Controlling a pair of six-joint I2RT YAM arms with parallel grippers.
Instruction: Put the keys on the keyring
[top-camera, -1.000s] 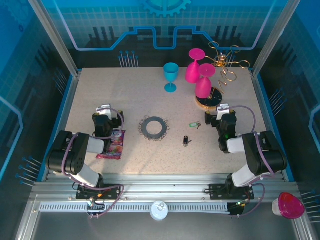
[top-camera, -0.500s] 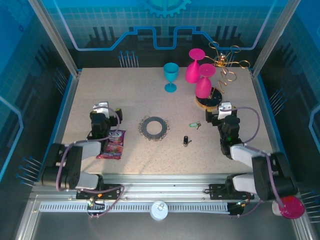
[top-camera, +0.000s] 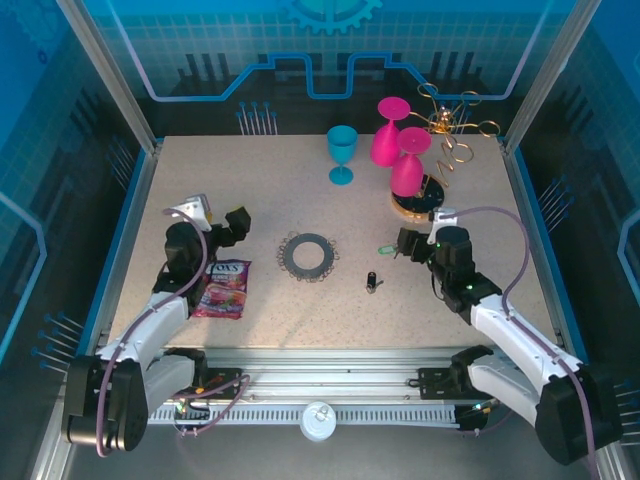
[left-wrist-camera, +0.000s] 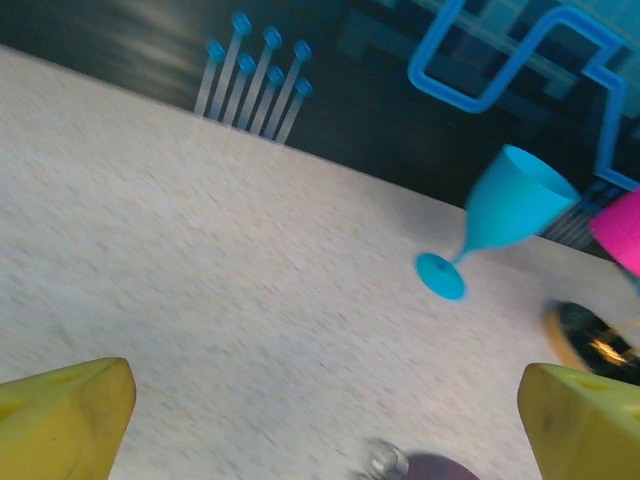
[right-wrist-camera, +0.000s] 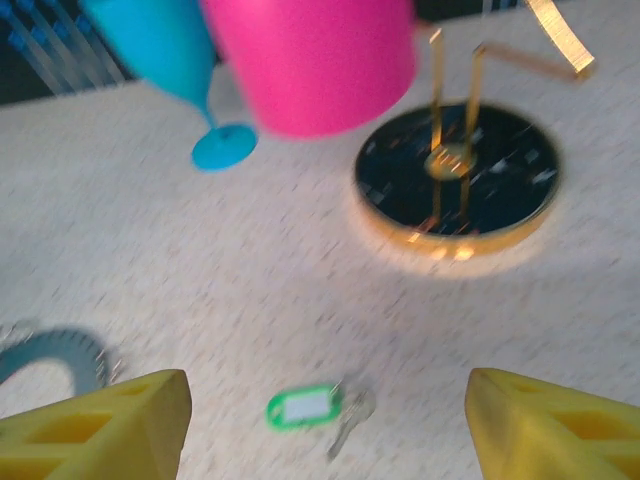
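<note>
Pink and purple, the sweets packet (top-camera: 225, 287) lies nearest the arm bases on the left of the speckled desk (top-camera: 260, 190), just where it lay a second ago. About level with it, right of centre, the black-headed key (top-camera: 372, 282) has not moved. A little farther off, the keyring (top-camera: 307, 256) lies flat mid-desk with its wire loops round the rim. The green-headed key (top-camera: 385, 250) lies to its right. Both are where they were, apart from each other, and neither key is on the ring.

The arms are what changed. A second ago both were already stretched out over the desk; now both grippers are higher above it. The right gripper (top-camera: 413, 238) has swung left and sits just beside the green-headed key. In the right wrist view that key lies ahead of the yellow fingers (right-wrist-camera: 100, 425), which stand wide apart and hold nothing. The rim of the keyring shows at that view's left edge. The left gripper (top-camera: 214, 214) sits at much the same spot beyond the packet, well apart from the keyring, but has turned. Its fingers are spread wide over bare desk.

Farthest off, all is unchanged. The blue goblet (top-camera: 341, 153) stands upright, and two pink glasses (top-camera: 390, 135) sit feet uppermost at the gold wire stand (top-camera: 450, 130). The stand's dark round base (right-wrist-camera: 455, 180) lies beyond the green-headed key.
</note>
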